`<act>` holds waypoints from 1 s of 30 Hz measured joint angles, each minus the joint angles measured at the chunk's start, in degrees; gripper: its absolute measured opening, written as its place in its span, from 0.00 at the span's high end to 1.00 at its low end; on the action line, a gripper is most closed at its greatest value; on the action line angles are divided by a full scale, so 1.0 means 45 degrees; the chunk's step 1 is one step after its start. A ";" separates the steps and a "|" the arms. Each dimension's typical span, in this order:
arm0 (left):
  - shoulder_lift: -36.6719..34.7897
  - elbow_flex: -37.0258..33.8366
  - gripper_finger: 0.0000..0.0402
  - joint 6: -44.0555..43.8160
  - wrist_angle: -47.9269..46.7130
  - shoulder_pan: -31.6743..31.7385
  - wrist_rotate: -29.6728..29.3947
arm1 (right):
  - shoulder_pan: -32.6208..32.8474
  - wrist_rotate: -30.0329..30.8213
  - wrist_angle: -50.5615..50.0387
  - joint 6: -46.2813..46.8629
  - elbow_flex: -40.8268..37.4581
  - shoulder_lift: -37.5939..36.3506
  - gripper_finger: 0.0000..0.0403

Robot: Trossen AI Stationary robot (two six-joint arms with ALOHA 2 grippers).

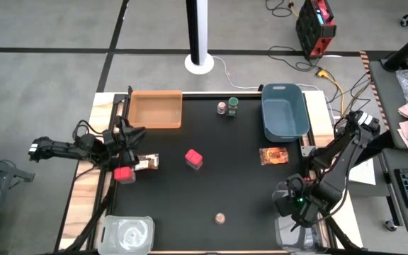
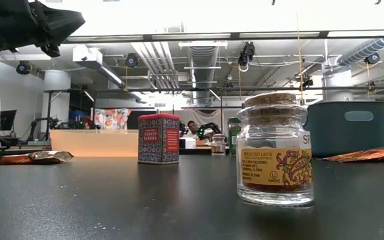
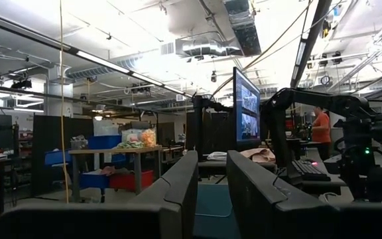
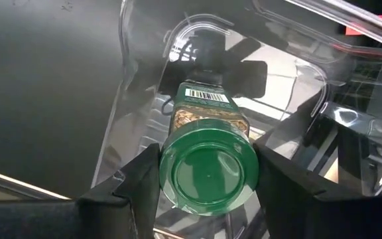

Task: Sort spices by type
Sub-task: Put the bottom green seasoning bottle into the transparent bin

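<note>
My right gripper point(image 1: 297, 204) hangs over the clear container point(image 4: 138, 86) at the table's near right corner, shut on a green-capped jar point(image 4: 207, 174). My left gripper point(image 3: 212, 192) waits at the left edge, pointing inward and about level, with a narrow gap between its fingers and nothing in it. On the table stand a red box point(image 1: 193, 159), a second red box point(image 1: 124, 173) beside a packet point(image 1: 146, 163), another packet point(image 1: 273, 155), a cork-capped jar point(image 2: 275, 150) near the front, and two jars point(image 1: 227, 108) at the far edge. My right gripper pinches the jar between its two fingers point(image 4: 134, 182), one on each side of the green cap's rim point(image 4: 166, 174). The fingers come from above, pointing down. The jar hangs below them, cap up, its body reaching into the clear container; whether its base rests there, I cannot tell.
An orange tray point(image 1: 154, 108) sits at the far left and a blue tub point(image 1: 284, 113) at the far right. A second clear container point(image 1: 126, 234) stands at the near left corner. The black mat's middle holds only the red box.
</note>
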 joint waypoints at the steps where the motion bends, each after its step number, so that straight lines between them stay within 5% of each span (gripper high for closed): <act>1: 0.0000 0.0000 0.84 0.0000 0.0000 -0.0003 -0.0002 | 0.0000 0.0005 0.0013 0.0022 -0.0013 0.0000 0.52; 30: 0.0000 0.0000 0.84 -0.0131 0.0005 -0.0003 0.0001 | -0.0218 0.0005 0.0048 0.0768 -0.0420 -0.0005 0.52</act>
